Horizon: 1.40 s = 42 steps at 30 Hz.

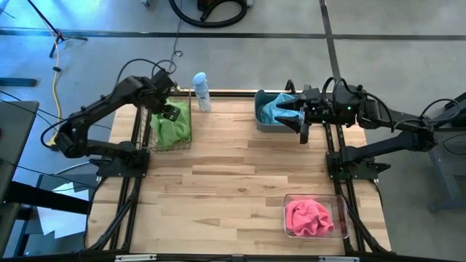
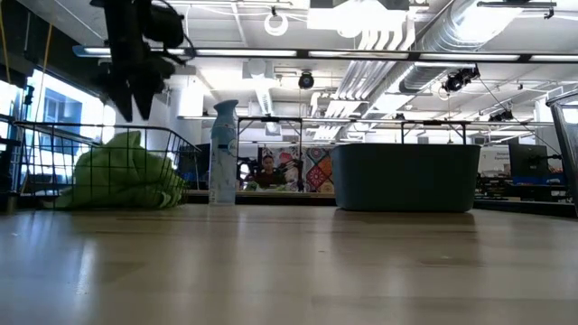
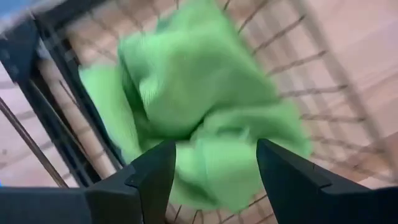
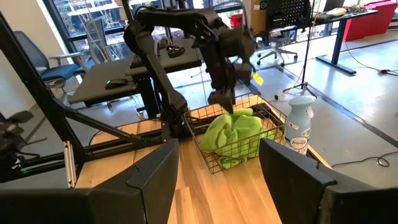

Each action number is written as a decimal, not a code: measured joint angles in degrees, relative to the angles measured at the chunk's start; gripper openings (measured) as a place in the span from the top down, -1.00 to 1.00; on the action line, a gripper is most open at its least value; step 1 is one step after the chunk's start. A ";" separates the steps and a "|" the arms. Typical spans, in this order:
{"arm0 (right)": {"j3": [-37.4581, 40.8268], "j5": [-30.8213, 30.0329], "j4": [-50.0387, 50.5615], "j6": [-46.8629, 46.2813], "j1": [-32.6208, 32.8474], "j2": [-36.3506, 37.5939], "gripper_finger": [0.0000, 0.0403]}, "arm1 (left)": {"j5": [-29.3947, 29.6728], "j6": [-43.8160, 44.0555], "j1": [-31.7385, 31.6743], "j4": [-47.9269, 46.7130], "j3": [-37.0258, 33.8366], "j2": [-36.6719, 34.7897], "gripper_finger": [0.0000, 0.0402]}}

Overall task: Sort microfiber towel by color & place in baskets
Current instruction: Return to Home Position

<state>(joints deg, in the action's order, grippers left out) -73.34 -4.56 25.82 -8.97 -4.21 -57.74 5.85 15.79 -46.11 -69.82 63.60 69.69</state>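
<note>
- left gripper (image 3: 214, 155): jaws spread, above green towels (image 1: 170, 129) in wire basket (image 1: 166, 150), upper left of high view.
- right gripper (image 4: 217, 155): jaws spread, held high and nearly level above table, upper right.
- pink towel (image 1: 309, 217) in clear box (image 1: 342, 218), lower right.

Spray bottle (image 1: 202, 91) upright at far edge of wooden table (image 1: 233, 189), left of centre. Yellow cable (image 1: 55, 87) on floor, far left. Person (image 2: 267, 171) in room beyond far edge.

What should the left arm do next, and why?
Probably raise the left gripper clear of the wire basket and draw it back: its fingers are open and empty above the green towels in the basket, and no towel lies on the table. The right gripper is held high, pointing across the table.
</note>
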 joint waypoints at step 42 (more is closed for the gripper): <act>-0.09 1.14 -6.59 1.74 -0.39 5.63 -0.09 | -13.38 -1.33 38.43 73.94 0.05 -14.99 -0.05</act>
<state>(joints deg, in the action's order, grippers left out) -73.43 -3.42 19.24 -7.23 -4.60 -52.10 -7.53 14.46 -7.68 4.12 63.65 54.70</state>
